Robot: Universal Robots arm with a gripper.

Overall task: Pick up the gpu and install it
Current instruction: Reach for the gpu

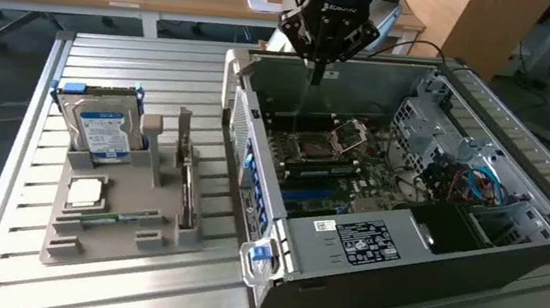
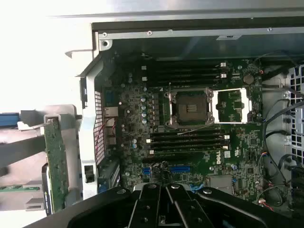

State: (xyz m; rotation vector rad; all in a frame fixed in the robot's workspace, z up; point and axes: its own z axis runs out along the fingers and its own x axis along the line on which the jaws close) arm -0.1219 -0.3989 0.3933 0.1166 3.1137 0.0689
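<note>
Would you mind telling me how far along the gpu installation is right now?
Nothing looks done yet: the gpu stands on edge in the grey tray beside the computer case. In hand: nothing; the gripper is shut and empty, hanging over the open case above the motherboard. Left: both the pickup and the install.

Counted: one gripper (image 1: 317,79). Below it, one open computer case (image 1: 450,255) with one motherboard (image 1: 328,168). Well apart, to the exterior view's left of it, one grey tray (image 1: 108,250) holding one hard drive (image 1: 101,130), one gpu (image 1: 187,194), one memory stick (image 1: 107,218) and one square silver chip (image 1: 85,193).
</note>
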